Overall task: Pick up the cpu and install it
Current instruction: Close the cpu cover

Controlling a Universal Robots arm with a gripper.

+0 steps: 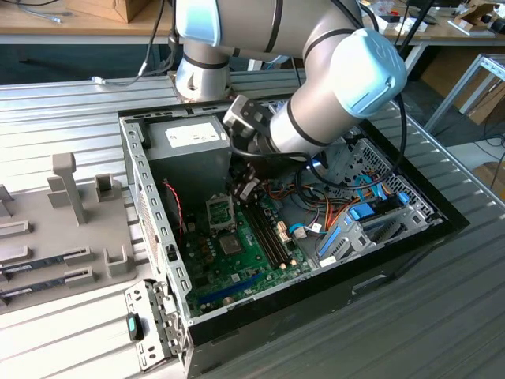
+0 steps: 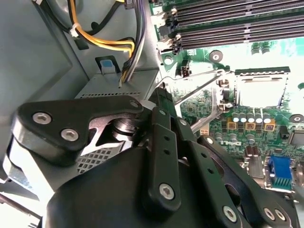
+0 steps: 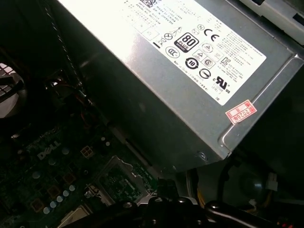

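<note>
My gripper hangs low inside the open computer case, beside the grey power-supply box and just above the motherboard. The CPU socket lies a little toward the exterior view's left of the gripper, with its metal load plate swung up. Inside the socket I see a pale square surface; I cannot tell whether that is the cpu or bare contacts. The black gripper body fills the foreground in the second wrist view. Nothing clearly shows in its grasp.
Yellow and black cables run from the power supply close by the gripper. Memory slots and blue drive connectors lie toward the exterior view's right. A grey tray with holders sits outside the case at the left.
</note>
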